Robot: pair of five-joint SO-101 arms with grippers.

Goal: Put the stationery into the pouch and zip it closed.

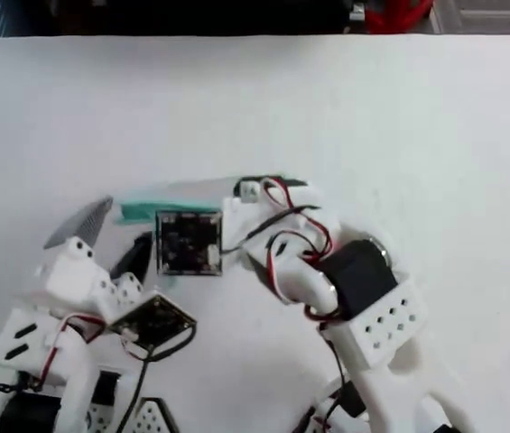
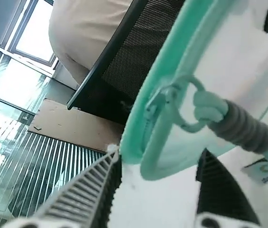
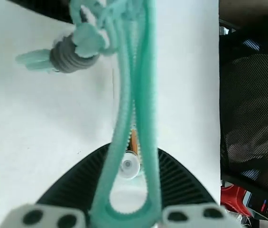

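Pouch [image 1: 160, 209] sits on the table [image 1: 372, 117] between both arms, stationery [image 3: 129, 165] inside, zip [image 3: 141, 95] gaping; right hand [image 3: 134, 152] clenches its end, left hand [image 2: 160, 166] spread beside the zip pull [image 2: 240, 126]; closing remains

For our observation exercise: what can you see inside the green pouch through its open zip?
Through the open zip of the pouch, a white round end and an orange sliver show. Whatever else lies inside is covered by the pouch's sides.
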